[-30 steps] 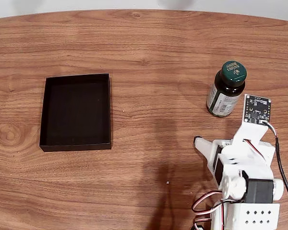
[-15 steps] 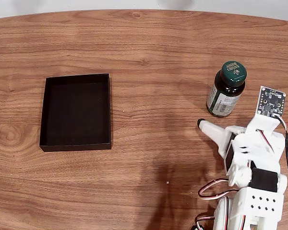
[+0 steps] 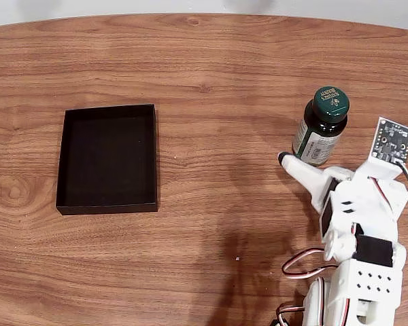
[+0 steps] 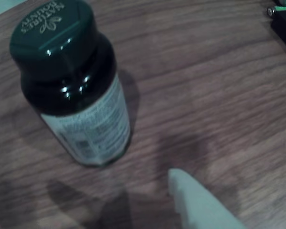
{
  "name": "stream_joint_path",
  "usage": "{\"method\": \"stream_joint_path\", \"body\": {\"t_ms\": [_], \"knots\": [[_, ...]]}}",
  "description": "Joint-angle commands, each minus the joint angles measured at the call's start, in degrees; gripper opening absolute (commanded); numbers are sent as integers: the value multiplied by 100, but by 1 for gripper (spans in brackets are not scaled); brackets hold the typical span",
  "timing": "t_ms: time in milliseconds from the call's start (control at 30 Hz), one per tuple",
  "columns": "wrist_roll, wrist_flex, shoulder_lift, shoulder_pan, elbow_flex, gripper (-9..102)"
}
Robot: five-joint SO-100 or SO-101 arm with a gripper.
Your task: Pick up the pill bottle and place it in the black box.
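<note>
Take the pill bottle [image 3: 321, 127] as your landmark: it stands upright on the wooden table [image 3: 217, 68], dark green cap on, white label facing the arm. In the wrist view the pill bottle [image 4: 71, 81] shows pale print on its cap, and what is inside cannot be made out through the dark glass. Your gripper [image 3: 306, 166] sits just below the bottle in the fixed view, one white finger [image 3: 300, 170] with its dark tip reaching to the bottle's lower left, close to the base. It holds nothing, and it is wide open. The black box [image 3: 107, 159] lies well apart to the bottle's left, nothing in it.
</note>
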Motion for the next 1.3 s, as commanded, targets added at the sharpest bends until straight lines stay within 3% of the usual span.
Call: {"method": "stream_joint_path", "body": {"t_ms": [0, 367, 900, 1267], "knots": [[105, -1125, -598, 62, -114, 52], [211, -3480, -2320, -53, -220, 47], [-466, -3138, -3551, -729, -1143, 36], [-132, -4008, -4570, -686, -1661, 36]]}}
